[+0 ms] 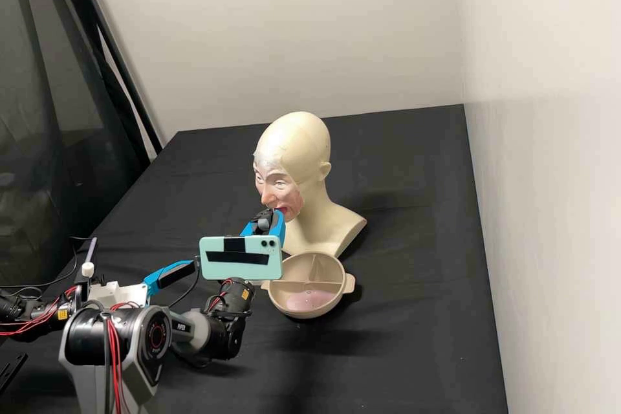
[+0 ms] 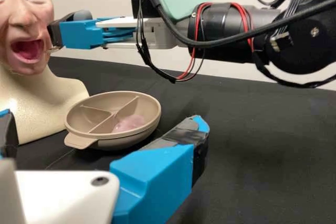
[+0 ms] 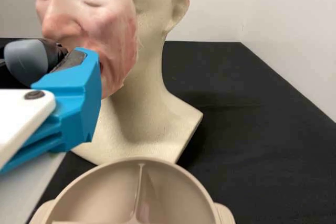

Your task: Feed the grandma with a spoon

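High: right gripper [image 1: 268,225] clamped on spoon [image 1: 262,220] at grandma head [image 1: 294,162] mouth; left gripper [image 1: 171,275] low over bench [image 1: 401,220].
Left wrist: left gripper fingers [image 2: 157,171] spread apart, divided bowl [image 2: 113,119] beside bust.
Right wrist: grey spoon handle pinched, at the lips.

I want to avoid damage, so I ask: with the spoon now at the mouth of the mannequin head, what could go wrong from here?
1. The right gripper holds the spoon at the mouth of the head; pushing further could tip the head, which seems only to stand on the bench.
2. The bowl lies just under that arm; a low retreat might knock its rim.
3. Loose cables hang near the open left gripper and could snag.
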You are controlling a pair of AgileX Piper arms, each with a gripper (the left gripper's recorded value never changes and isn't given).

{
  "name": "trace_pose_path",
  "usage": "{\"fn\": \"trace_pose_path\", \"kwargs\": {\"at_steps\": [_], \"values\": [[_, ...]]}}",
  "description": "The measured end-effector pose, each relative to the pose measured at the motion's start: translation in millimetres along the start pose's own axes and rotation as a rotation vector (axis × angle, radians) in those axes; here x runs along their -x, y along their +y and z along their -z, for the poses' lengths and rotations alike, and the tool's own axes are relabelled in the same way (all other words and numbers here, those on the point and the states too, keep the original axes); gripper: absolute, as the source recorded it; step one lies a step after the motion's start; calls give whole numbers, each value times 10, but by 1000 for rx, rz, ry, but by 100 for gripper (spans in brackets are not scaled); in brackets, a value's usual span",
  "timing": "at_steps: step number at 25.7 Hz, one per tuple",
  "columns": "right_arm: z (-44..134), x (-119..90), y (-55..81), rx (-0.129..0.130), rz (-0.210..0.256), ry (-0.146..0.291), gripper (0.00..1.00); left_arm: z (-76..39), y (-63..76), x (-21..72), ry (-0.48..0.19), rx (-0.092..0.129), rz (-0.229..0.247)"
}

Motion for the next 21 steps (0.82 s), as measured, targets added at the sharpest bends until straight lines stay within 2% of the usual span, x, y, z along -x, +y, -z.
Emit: {"fn": "trace_pose_path", "kwargs": {"at_steps": [2, 6, 9, 12, 14, 15, 18, 19, 21], "values": [[-18, 47, -29, -12, -6, -14, 0, -20, -5, 1, -6, -13, 1], [-74, 148, -67, -16, -16, -29, 0, -34, -16, 6, 5, -31, 2], [-113, 227, -83, -15, -32, -32, 0, -56, -25, 12, 12, -27, -1], [-143, 277, -105, -12, -23, -41, 0, -54, -48, 53, 7, -29, -17], [-160, 308, -117, -10, -17, -47, 0, -54, -38, 86, -4, -5, -58], [-169, 331, -126, -9, -12, -52, 0, -55, -22, 107, -12, 23, -93], [-168, 374, -143, -10, -3, -55, 0, -56, 10, 129, -26, 63, -142], [-159, 384, -138, -10, -4, -52, 0, -50, 17, 133, -28, 74, -151], [-157, 395, -134, -11, -5, -53, 0, -51, 29, 135, -33, 81, -163]]}}
